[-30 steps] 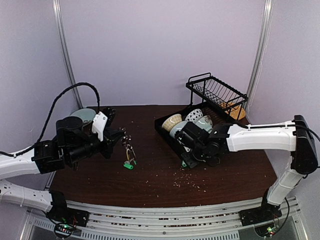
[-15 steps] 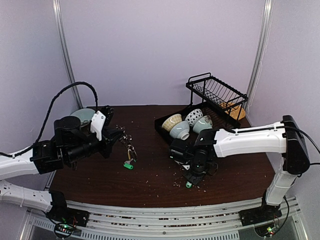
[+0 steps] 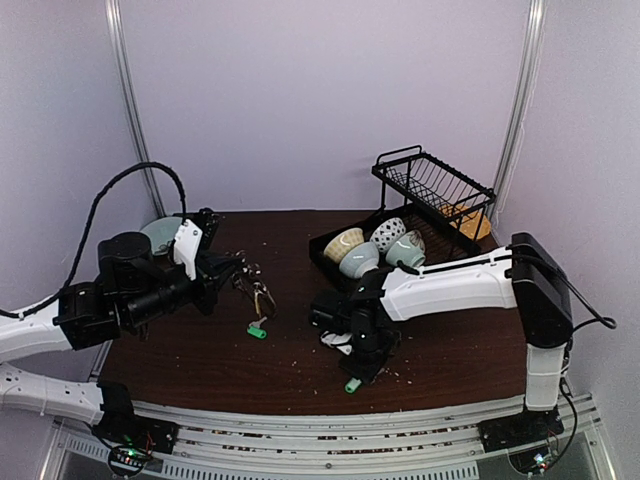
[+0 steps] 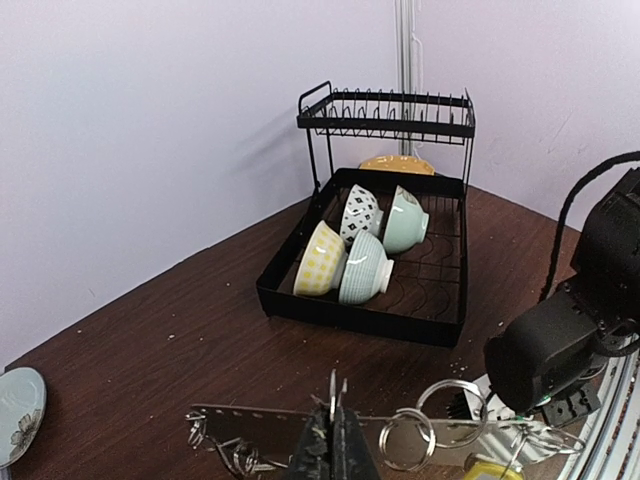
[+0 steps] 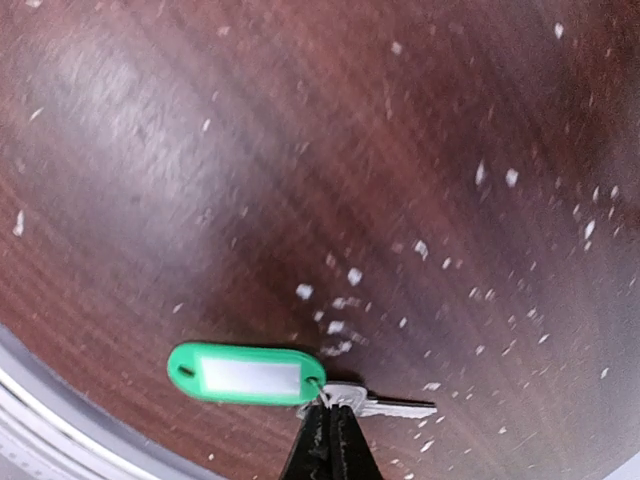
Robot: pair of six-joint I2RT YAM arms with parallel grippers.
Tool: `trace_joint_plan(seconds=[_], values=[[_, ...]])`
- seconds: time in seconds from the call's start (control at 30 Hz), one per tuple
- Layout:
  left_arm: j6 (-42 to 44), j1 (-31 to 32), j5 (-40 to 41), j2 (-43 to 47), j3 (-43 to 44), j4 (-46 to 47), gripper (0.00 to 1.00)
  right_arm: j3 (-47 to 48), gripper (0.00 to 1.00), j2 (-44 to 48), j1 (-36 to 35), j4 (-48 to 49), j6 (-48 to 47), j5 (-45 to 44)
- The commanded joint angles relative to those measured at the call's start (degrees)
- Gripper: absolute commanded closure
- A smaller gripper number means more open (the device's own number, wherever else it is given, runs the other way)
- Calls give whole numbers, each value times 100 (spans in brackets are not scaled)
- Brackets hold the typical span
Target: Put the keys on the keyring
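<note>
My left gripper point(image 4: 335, 418) is shut on a thin silver keyring point(image 4: 335, 388) that I see edge-on. Smaller split rings point(image 4: 405, 440) and a yellow-headed key point(image 4: 490, 468) hang beside it. From above, that bunch of keys point(image 3: 260, 296) dangles from the left gripper point(image 3: 233, 272), with a separate green tag point(image 3: 257, 331) below, on the tabletop. My right gripper point(image 5: 328, 410) is shut on the small ring that joins a green tag point(image 5: 245, 374) to a silver key point(image 5: 388, 403). It holds them just over the table near the front edge point(image 3: 352, 384).
A black dish tray point(image 3: 330, 262) holding several bowls point(image 3: 360, 258) stands at the back right, with a wire rack point(image 3: 435, 185) behind it. A pale plate point(image 3: 165, 233) lies at the back left. Crumbs dot the brown tabletop point(image 3: 300, 350).
The right arm has swung from the tray's front edge leftward and nearer, carrying the green-tagged key. The left arm has pulled back slightly with the bunch.
</note>
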State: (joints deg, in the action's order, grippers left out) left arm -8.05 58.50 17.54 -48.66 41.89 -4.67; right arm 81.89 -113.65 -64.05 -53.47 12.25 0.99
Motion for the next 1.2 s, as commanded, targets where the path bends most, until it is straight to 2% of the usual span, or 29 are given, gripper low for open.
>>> trace_joint_plan(seconds=[0.0,0.03,0.17,0.33,0.57,0.63,0.73,0.87,0.97,1.03,1.17], values=[[-32,12,25,105,-40,273,100,379,96,-272,-27,-174,-213,-515],[-32,17,22,96,-36,270,100,436,95,-313,-23,-180,-222,-568],[-21,17,37,68,-40,263,100,437,78,-154,-26,46,-172,-612],[-24,12,40,26,-40,273,100,-94,75,605,78,805,-33,-360],[-3,12,17,24,-54,308,100,-2442,59,2123,134,3488,1008,-132],[29,12,10,0,-43,309,100,-3052,61,2427,151,4344,1357,77],[54,16,-8,-33,-17,311,100,-3571,72,2595,176,5155,1554,335],[32,14,-22,-38,-5,316,100,-3899,72,2610,286,5429,1837,151],[34,13,-16,-42,-23,325,100,-4149,70,2500,384,5921,1927,531],[38,15,-6,-70,-15,319,100,-4084,70,2377,378,5879,1874,665],[31,17,-15,-82,-5,321,100,-4049,77,2277,388,5677,1862,528]])
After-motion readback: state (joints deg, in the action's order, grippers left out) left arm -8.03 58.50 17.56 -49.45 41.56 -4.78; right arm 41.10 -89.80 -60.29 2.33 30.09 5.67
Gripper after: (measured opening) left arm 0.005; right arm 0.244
